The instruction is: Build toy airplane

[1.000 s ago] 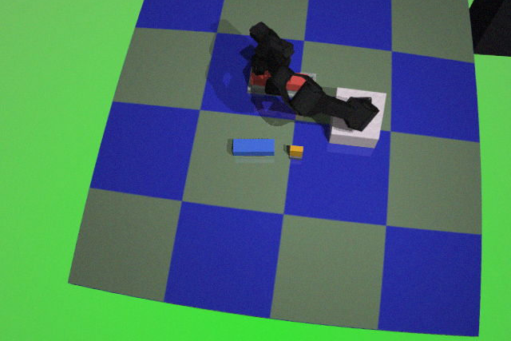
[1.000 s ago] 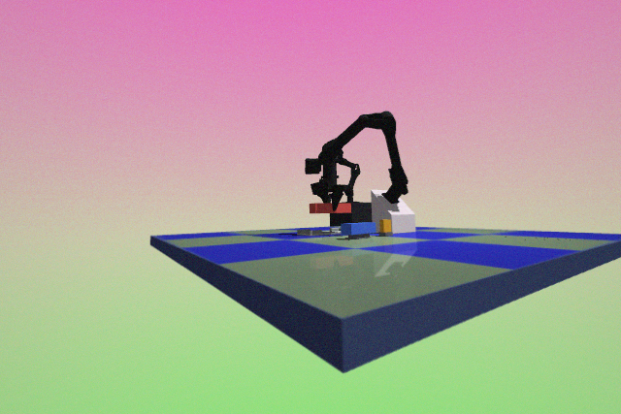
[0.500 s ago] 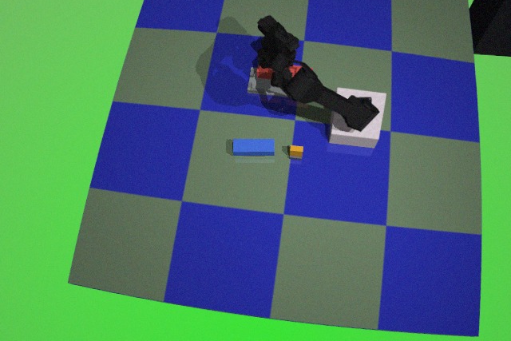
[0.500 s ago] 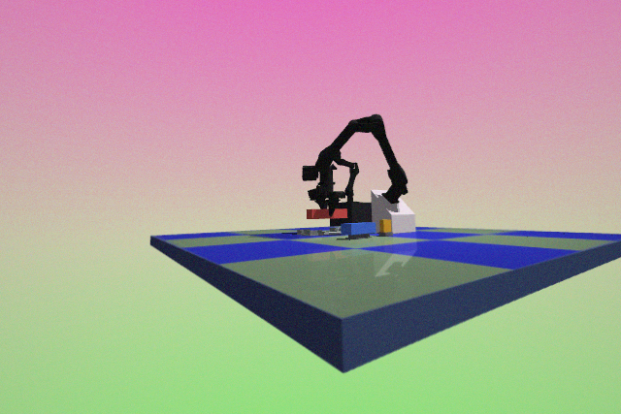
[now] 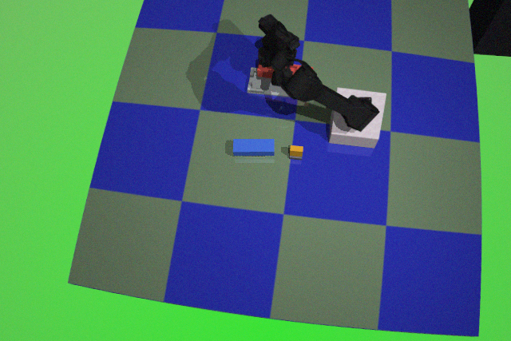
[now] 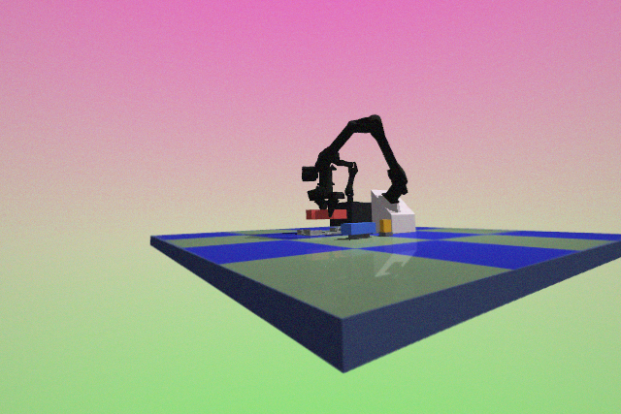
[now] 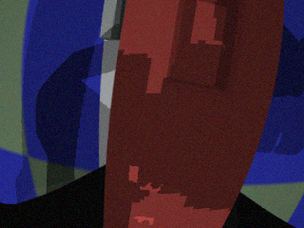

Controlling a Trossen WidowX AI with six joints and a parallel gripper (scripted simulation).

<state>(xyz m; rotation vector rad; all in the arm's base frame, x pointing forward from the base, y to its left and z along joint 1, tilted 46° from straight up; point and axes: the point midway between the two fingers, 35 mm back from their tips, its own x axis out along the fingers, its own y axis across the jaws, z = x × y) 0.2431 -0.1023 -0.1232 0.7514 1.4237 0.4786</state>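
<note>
My gripper is shut on the red fuselage, which it holds level. A socket recess shows in the fuselage's top in the wrist view. The grey jig lies below, with a visible gap between it and the fuselage in the exterior view. The arm and fuselage hide much of the cradle. The blue wing lies on the table, apart from the jig. The small orange tail fin stands beside one end of the wing.
The white arm pedestal stands to the right of the jig in the top view. A black block stands beyond the upper right edge of the checkered table.
</note>
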